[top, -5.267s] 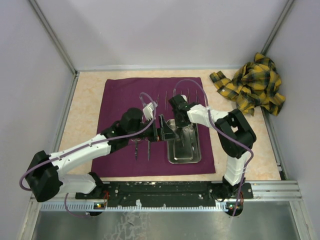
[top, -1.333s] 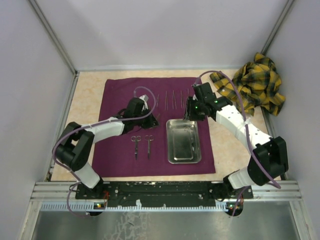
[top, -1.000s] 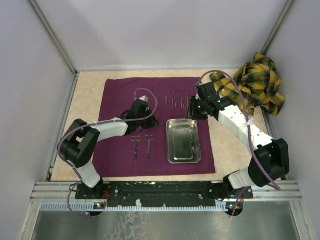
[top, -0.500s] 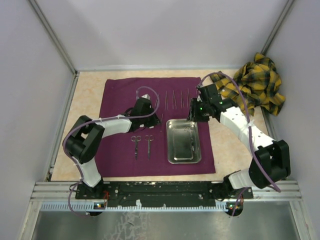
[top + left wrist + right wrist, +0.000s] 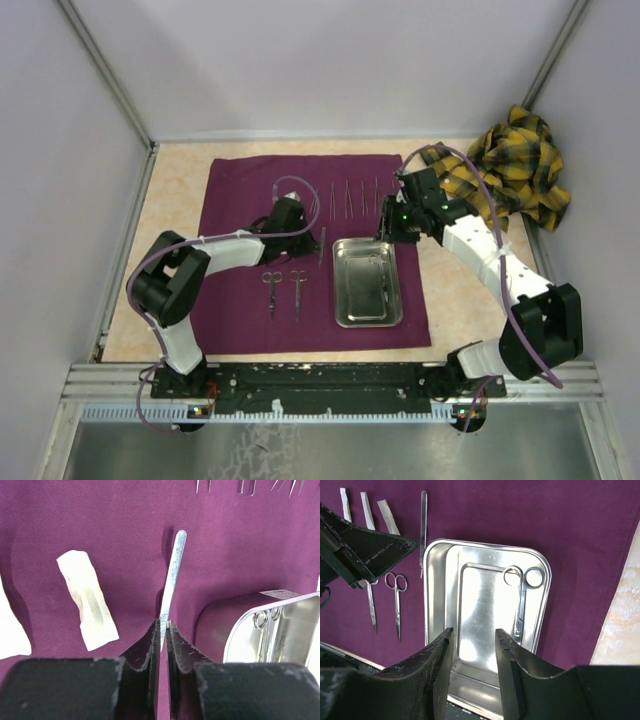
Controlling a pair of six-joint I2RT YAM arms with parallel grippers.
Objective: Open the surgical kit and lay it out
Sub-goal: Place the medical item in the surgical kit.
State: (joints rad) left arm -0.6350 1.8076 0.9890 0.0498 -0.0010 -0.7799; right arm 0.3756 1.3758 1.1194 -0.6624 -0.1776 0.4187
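Note:
The surgical kit's dark purple cloth lies spread flat. On it are the steel tray, two scissors and a row of thin instruments. A flat metal handle rests on the cloth left of the tray. Its near end sits between the tips of my left gripper, whose jaws stand a narrow gap apart. White pieces lie left of it. My right gripper hovers open over the tray with nothing between its fingers. One ring-handled instrument lies inside the tray.
A yellow plaid cloth is bunched at the back right on the beige tabletop. Walls close in the table at the left, back and right. In the right wrist view, the left gripper's black body sits beside the two scissors.
My left gripper's jaws have parted slightly around the metal handle, which now lies on the cloth beside the tray. The right gripper holds still over the tray's far end.

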